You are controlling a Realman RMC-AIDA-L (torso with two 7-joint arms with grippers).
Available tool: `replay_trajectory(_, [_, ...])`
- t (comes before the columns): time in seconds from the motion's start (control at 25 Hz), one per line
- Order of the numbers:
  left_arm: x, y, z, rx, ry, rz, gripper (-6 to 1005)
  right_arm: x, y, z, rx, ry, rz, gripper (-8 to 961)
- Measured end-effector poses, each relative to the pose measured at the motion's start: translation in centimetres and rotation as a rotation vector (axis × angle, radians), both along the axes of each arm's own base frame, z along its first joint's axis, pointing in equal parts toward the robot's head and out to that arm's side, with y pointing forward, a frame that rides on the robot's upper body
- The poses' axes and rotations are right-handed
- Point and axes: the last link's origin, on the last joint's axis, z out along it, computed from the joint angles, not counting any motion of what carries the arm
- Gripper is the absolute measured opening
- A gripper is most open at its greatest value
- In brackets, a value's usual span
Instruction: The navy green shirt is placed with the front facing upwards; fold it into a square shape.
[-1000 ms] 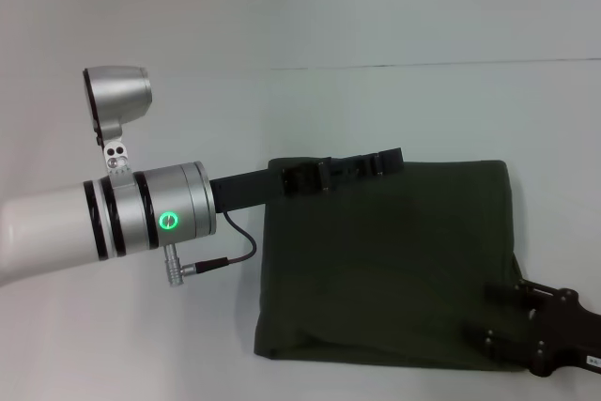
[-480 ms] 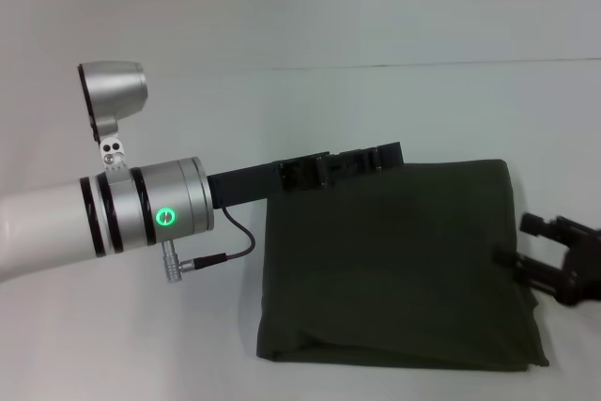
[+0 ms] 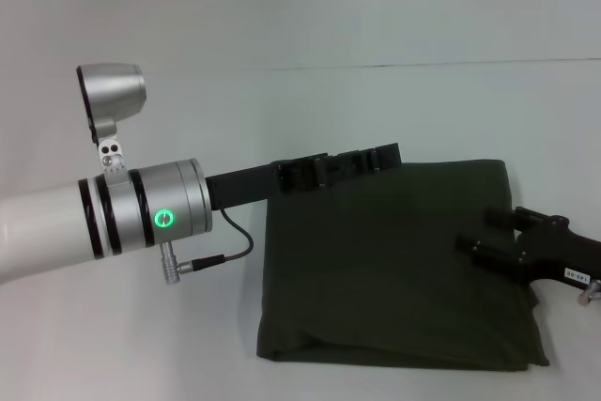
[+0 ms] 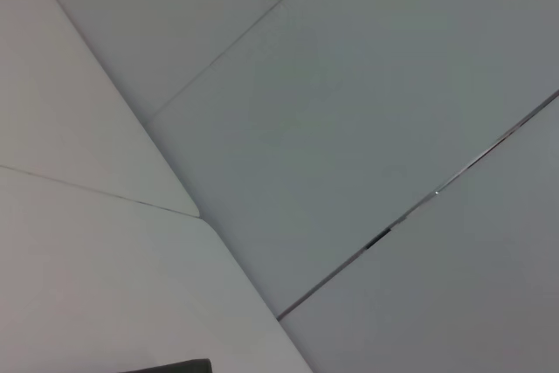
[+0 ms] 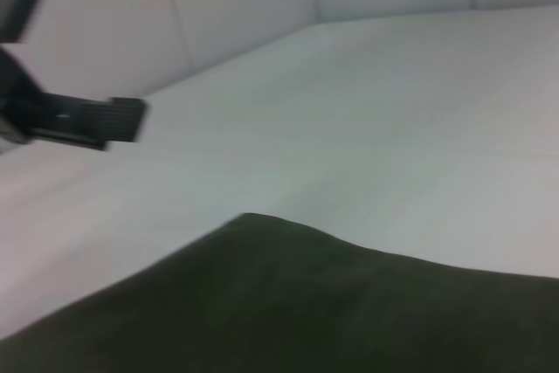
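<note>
Already folded to a near-square on the surface's point(image 3: 394, 110) near right part, the navy green shirt point(image 3: 394, 279) looks soft, light and floppy, best pinched at a layered edge; left claw point(image 3: 343, 168) over its far edge, right claw point(image 3: 488, 237) spread above its right side, left grip empty, whether open or closed untellable.

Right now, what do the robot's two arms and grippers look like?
The left arm is a white tube ending in silver rings with black bands, a glowing green ring light, and a thin black cable. Its left gripper is flat, black and bar-shaped. The right gripper is black too, with small screws and a white label.
</note>
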Motion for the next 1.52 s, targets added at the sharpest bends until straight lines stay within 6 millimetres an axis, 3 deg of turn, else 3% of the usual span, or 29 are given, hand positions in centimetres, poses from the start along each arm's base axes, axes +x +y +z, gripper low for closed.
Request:
replay_trajectory(0.32, [-0.6, 0.2, 0.3, 0.010, 0.018, 0.010, 904, -0.3, 0.5, 0.3, 0.026, 0.018, 0.001, 728])
replay_trajectory(0.64, [-4.2, 1.2, 2.3, -0.029, 0.203, 0.102, 905, -1.3, -1.0, 4.3, 0.117, 0.103, 0.138, 728])
replay_trajectory(0.92, [-6.7, 2.3, 3.8, -0.085, 0.380, 0.227, 905, -1.2, -1.3, 4.8, 0.125, 0.105, 0.151, 729])
replay_trajectory(1.12, [-7.5, 2.5, 3.6, -0.087, 0.414, 0.296, 905, -1.3, -1.3, 4.7, 0.125, 0.104, 0.153, 729])
replay_trajectory(1.52, [-7.2, 2.2, 1.7, -0.135, 0.425, 0.322, 903, -1.5, -1.0, 4.7, 0.122, 0.101, 0.159, 730])
